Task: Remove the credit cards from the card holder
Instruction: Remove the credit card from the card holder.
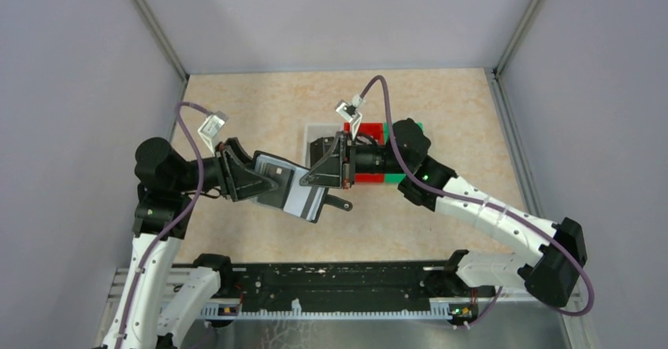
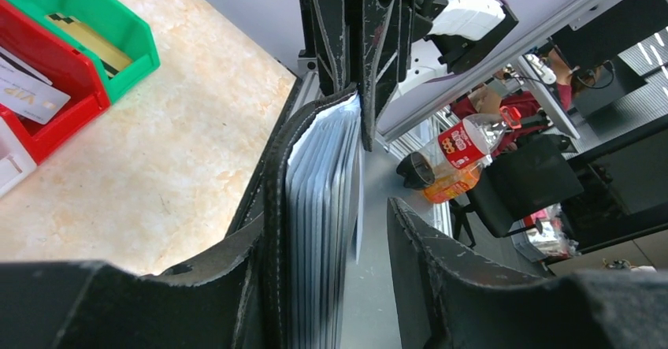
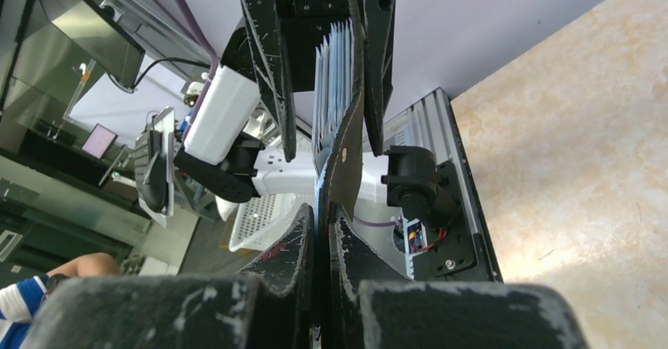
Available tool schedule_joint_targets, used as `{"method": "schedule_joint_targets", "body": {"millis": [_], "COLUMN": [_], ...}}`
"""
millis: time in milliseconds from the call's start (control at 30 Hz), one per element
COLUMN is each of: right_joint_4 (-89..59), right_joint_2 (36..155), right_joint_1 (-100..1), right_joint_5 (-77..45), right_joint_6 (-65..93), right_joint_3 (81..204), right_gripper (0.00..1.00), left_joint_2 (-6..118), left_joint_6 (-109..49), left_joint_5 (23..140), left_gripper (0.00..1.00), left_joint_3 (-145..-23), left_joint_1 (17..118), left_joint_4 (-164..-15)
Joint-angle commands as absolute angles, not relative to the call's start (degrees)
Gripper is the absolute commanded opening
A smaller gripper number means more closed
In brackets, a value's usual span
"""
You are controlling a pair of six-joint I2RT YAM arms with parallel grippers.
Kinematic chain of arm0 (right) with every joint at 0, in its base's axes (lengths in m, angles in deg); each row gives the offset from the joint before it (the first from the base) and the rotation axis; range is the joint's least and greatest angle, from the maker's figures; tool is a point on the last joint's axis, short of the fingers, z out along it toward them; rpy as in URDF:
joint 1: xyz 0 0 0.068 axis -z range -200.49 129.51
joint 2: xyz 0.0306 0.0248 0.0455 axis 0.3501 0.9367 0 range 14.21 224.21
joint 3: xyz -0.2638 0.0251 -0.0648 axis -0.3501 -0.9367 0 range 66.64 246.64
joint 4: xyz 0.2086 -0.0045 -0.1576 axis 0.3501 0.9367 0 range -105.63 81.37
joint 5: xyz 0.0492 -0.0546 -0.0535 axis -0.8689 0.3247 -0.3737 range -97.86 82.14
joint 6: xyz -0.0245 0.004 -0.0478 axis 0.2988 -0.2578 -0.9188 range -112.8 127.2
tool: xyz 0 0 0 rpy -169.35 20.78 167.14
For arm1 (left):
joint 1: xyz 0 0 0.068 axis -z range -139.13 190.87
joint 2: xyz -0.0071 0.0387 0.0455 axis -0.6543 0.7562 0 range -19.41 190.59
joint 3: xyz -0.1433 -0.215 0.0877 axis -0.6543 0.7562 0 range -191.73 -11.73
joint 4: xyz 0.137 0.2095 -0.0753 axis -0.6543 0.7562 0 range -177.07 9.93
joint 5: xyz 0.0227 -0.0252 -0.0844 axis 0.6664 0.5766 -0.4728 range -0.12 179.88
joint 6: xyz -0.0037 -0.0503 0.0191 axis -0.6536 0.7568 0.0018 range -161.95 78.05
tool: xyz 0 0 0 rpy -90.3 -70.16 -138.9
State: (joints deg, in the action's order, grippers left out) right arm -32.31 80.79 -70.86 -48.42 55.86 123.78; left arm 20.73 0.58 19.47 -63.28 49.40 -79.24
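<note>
Card holder (image 1: 298, 195) may slip to the tabletop (image 1: 252, 105), since only the closed right tool (image 3: 321, 217) pinches its cover while the left tool (image 2: 324, 217) stands half open, gripping nothing.

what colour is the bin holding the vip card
Red; the bin shows best in the left wrist view.

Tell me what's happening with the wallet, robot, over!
Left gripper open, card holder against one finger. Right gripper shut on its cover. Cards seen in red bin and green bin. Nothing blocking.
</note>
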Motion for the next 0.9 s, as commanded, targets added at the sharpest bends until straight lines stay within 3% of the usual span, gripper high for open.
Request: {"method": "schedule_joint_targets", "body": {"millis": [0, 200, 300, 500, 633, 800, 867], "right_joint_4": [-30.28, -26.24, -24.90, -23.75, -22.86, -19.08, -16.17], "right_joint_2": [81.34, 80.92, 80.42, 78.40, 76.72, 75.53, 75.43], "right_joint_1": [-70.85, -70.83, -70.79, -70.00, -68.38, -67.34, -67.26], "right_joint_5": [-47.97, -46.59, -46.61, -48.28, -49.21, -47.79, -45.31], "right_joint_6": [54.76, 52.88, 51.42, 47.66, 45.23, 41.46, 39.36], "right_joint_3": [129.60, 130.65, 130.70, 128.58, 126.84, 127.70, 130.07], "right_gripper": [0.00, 0.00, 0.00, 0.00, 0.01, 0.43, 0.55], "left_joint_2": [20.41, 20.93, 21.10, 21.88, 22.40, 22.48, 22.22], "left_joint_6": [-4.11, -7.83, -8.14, -3.65, 1.93, 5.09, 5.17], "left_joint_5": [20.12, 20.40, 20.24, 15.75, 12.79, 12.16, 12.58], "left_gripper": [0.53, 0.51, 0.44, 0.12, 0.01, 0.00, 0.00], "left_joint_3": [-63.88, -65.51, -66.04, -66.01, -65.23, -65.56, -65.62], "left_joint_1": [49.48, 49.48, 49.48, 49.48, 49.48, 49.48, 49.48], "left_joint_4": [-77.10, -74.16, -73.95, -77.58, -82.02, -84.53, -84.67]}}
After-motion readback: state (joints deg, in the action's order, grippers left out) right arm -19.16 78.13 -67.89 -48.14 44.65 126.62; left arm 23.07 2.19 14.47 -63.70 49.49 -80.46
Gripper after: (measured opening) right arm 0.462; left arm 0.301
